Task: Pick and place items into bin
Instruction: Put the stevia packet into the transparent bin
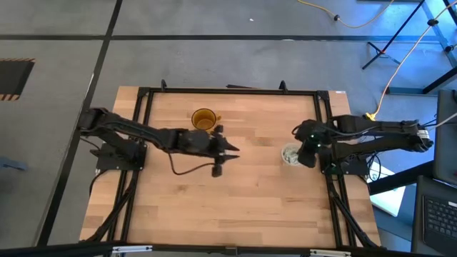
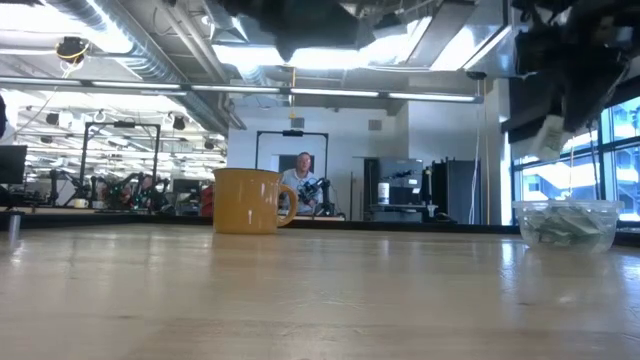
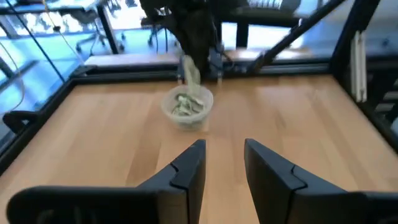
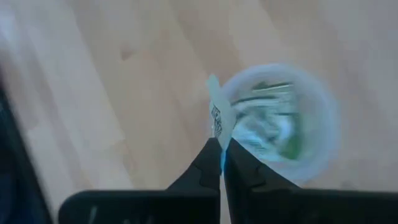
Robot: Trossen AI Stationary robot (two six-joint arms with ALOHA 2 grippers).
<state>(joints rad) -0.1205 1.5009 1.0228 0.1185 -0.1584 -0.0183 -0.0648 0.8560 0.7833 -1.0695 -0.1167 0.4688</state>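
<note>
Pale green-white packet [image 4: 218, 115] over clear bin [image 4: 281, 121]

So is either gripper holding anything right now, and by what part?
The right gripper pinches one packet by its upper end, above the bin. The left gripper is open and empty.

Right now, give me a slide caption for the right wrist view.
Right fingers pinch a packet over the rim of the packet-filled bin.

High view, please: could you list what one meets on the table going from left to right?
Amber cup → left gripper, open → clear bin of packets → right gripper, shut on a packet.
</note>
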